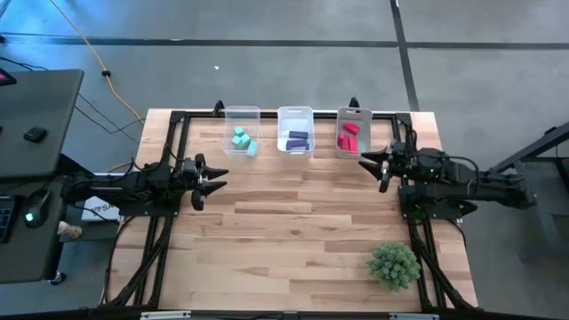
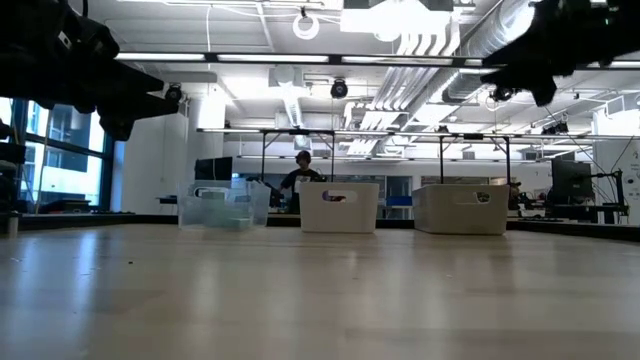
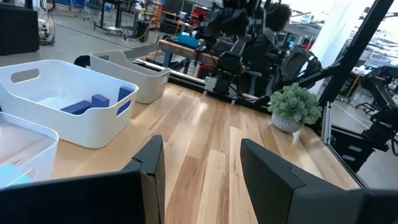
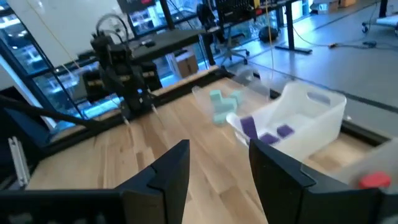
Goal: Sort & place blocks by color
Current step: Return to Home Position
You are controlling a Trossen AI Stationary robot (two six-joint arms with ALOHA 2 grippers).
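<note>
Three bins stand in a row at the table's far edge. The left, clear bin [image 1: 242, 129] holds teal blocks [image 1: 243, 140], the middle bin [image 1: 296, 132] purple blocks [image 1: 297, 140], and the right bin [image 1: 354, 133] red blocks [image 1: 348, 136]. My left gripper [image 1: 213, 178] hovers over the table's left side, open, with bare wood between its fingers [image 3: 152, 168]. My right gripper [image 1: 369, 160] hovers at the right side, just near of the red bin, and is also open with nothing in it [image 4: 217, 180]. The right wrist view shows teal blocks [image 4: 221, 106] and purple blocks [image 4: 267, 132].
A spiky green plant ball [image 1: 394, 264] sits on the table near its front right corner. Black frame rails [image 1: 178, 120] run along the table's edges. A wide stretch of bare wood [image 1: 293, 222] lies between the two arms.
</note>
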